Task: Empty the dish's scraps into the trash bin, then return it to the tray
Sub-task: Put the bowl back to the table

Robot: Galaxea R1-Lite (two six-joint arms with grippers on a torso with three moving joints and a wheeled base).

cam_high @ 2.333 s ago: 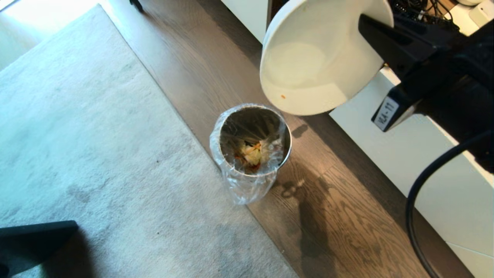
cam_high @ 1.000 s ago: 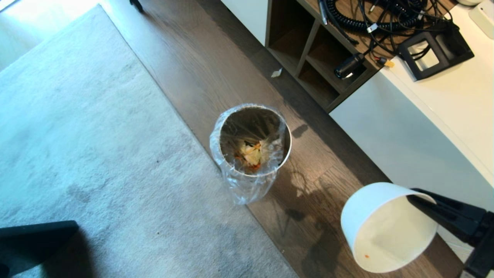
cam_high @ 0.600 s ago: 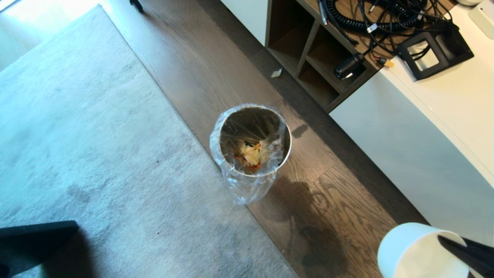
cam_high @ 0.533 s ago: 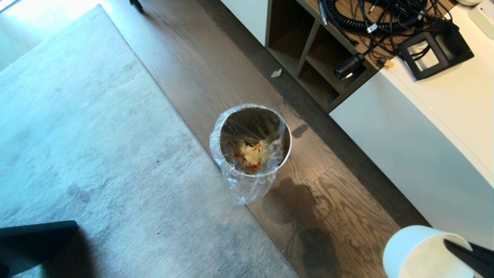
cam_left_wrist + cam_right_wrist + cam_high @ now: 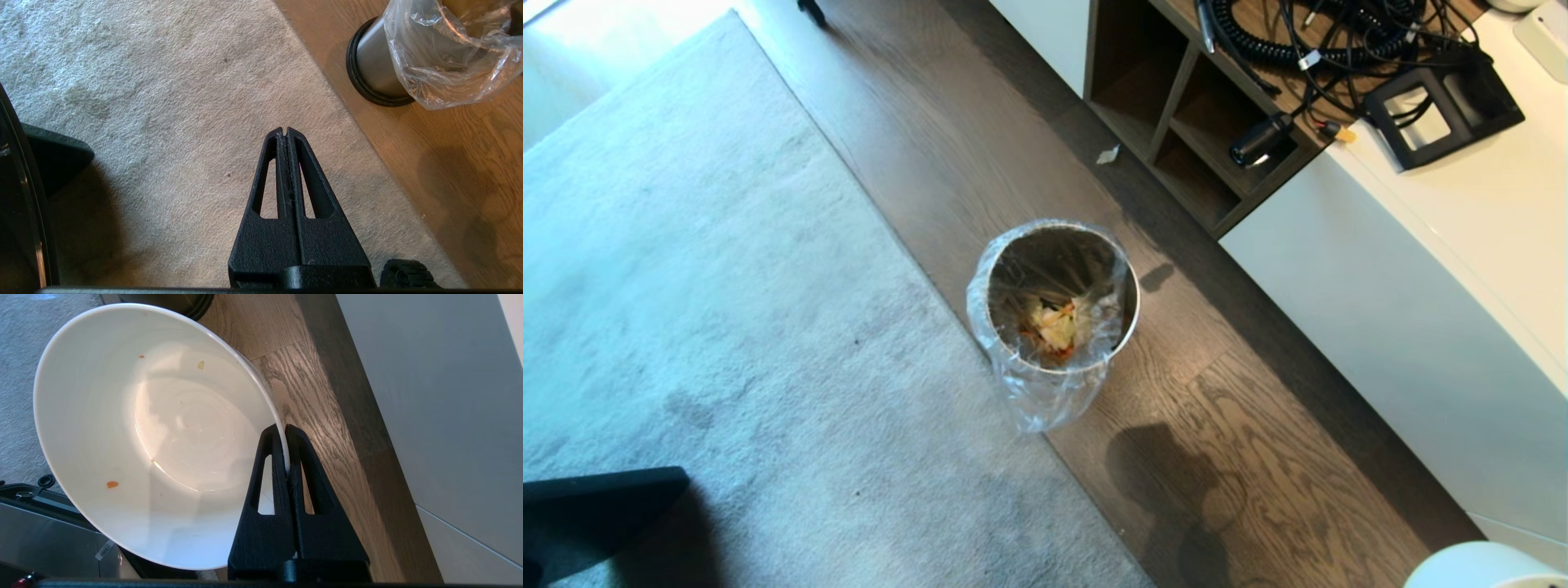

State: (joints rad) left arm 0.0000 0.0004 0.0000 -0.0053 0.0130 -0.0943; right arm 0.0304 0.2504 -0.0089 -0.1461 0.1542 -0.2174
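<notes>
My right gripper is shut on the rim of the white dish, which hangs tilted above the wooden floor with only a few tiny orange and yellow flecks left inside. In the head view just a sliver of the dish shows at the bottom right corner. The trash bin stands on the floor at the rug's edge, its clear bag folded over the rim, and the scraps lie at its bottom. My left gripper is shut and empty over the rug, near the trash bin. The tray is out of view.
A grey rug covers the floor to the left of the bin. A white cabinet runs along the right, with open shelves and tangled cables on top. A small white scrap lies on the floor. The robot's dark base shows at bottom left.
My right arm has carried the emptied dish from above the bin down and to the right, until it almost left the head view. The bin and left arm stayed still.
</notes>
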